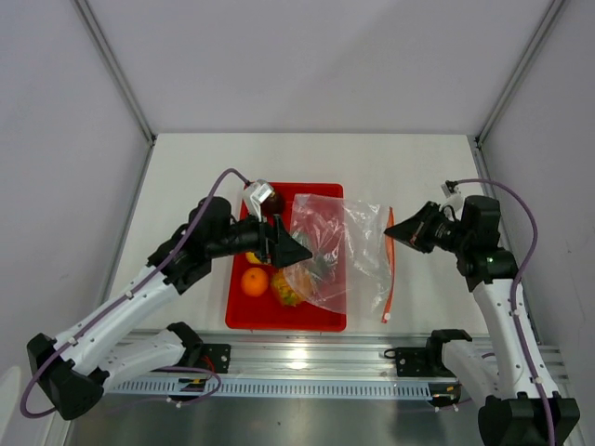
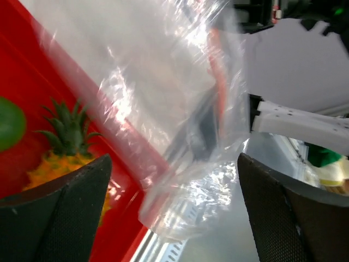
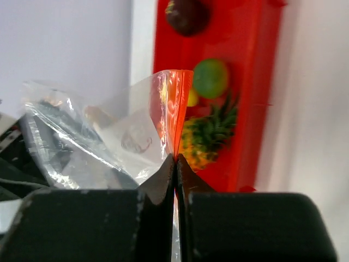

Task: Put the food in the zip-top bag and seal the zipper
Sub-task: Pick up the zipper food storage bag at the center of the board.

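We find the right fingers [image 3: 158, 188] pinching the zipper [image 3: 173, 109]; left fingers [image 2: 60, 218] gape around the zip-top bag [image 2: 163, 109], draped over the tray [image 1: 244, 321] holding the food [image 1: 255, 282]; we advise drawing the mouth taut before loading.

the green fruit [image 2: 8, 123] is blurry and cut off by the left edge. the pineapple [image 2: 60, 164] sits half behind a dark finger [image 2: 54, 218]. in the right wrist view the pear [image 3: 191, 98] peeks from behind the red zipper strip [image 3: 173, 109].

Clear, crinkled zip-top bag [image 1: 330, 251], apparently empty, drapes partly over toy fruits [image 1: 255, 282] in red tray [image 1: 279, 323]; red-orange zipper [image 1: 389, 269] edges its right side.
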Controlling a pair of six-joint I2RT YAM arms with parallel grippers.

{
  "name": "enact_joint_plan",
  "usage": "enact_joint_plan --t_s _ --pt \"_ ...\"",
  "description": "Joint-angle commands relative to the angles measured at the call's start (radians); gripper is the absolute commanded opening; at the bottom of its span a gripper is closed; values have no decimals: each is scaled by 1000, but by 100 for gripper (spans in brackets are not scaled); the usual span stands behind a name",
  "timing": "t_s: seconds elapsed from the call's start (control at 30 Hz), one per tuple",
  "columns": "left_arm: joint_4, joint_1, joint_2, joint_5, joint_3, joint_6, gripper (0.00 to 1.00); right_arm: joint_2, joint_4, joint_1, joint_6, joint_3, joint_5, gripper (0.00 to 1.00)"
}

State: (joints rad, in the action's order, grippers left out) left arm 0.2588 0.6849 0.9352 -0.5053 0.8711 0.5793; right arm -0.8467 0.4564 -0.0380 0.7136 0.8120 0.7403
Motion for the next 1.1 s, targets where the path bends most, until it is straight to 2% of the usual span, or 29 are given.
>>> enact_joint_plan --t_s 0.0,0.07,0.1,0.17,0.23,0.47,0.8,0.93,1.07 --pt "39 28 17 135 112 -88 99 -8 277 26 -166 104 -233 0" --pt "51 94 27 194 175 -126 99 -14 345 29 -190 154 -301 0" --pt "75 119 43 280 195 -140 99 -17 369 27 -197 174 -382 0" --pt "98 189 66 362 271 -173 100 -25 424 27 -215 211 -456 0" --pt "108 220 108 421 301 -176 100 -23 452 29 -220 263 -528 0" --pt "51 378 284 442 413 -145 99 -45 548 29 -226 397 -659 0" --pt "-33 459 520 337 554 -27 99 -74 643 29 -256 559 -778 0" --pt "25 525 600 404 687 -32 100 -80 665 27 -261 576 -802 0" --pt "48 559 657 473 735 -6 99 -60 659 27 -233 561 -815 0"
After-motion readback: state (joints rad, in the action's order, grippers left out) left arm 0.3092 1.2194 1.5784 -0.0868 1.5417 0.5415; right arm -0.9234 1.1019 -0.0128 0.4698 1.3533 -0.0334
